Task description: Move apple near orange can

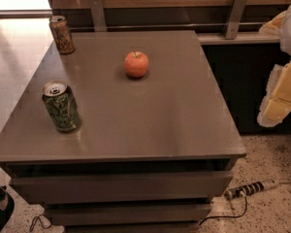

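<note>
The apple is small, round and orange-red with a short stem, and it sits upright on the grey table top, toward the back middle. The orange can stands upright at the table's back left corner, well to the left of the apple. My gripper hangs off the right side of the table, above the floor, far from both the apple and the can. It holds nothing that I can see.
A green-and-black patterned can stands upright near the table's front left. A wooden wall with metal brackets runs behind the table. A power strip with a cable lies on the speckled floor at the lower right.
</note>
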{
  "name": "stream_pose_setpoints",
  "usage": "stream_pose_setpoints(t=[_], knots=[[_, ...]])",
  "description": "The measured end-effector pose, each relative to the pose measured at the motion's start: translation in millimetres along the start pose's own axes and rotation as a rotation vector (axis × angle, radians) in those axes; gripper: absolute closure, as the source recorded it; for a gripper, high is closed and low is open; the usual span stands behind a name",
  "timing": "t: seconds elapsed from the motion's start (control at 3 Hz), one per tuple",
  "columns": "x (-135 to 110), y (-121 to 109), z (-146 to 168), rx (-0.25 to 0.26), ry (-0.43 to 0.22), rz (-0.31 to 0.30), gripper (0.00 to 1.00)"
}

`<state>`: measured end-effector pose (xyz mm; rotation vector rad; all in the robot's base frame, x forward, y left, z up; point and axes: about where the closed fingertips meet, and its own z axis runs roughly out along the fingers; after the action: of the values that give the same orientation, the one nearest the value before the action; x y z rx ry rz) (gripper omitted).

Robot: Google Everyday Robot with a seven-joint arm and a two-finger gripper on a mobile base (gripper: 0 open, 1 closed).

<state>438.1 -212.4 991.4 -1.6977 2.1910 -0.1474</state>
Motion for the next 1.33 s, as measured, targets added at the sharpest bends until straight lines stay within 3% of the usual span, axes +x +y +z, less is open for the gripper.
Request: stream_pose_setpoints(t=[0.33,0.67,1.0,1.33], knots=[[0.0,0.0,-0.1,0.0,0.0,0.0,0.0],[-7.9,-16.1,0.0,0.017,-0.042,0.0,0.0],[-21.9,-40.6,7.7,0.028,-0.137,0.0,0.0],[-40.9,-60.6,26.9,0.019,-0.272,0.014,0.0]])
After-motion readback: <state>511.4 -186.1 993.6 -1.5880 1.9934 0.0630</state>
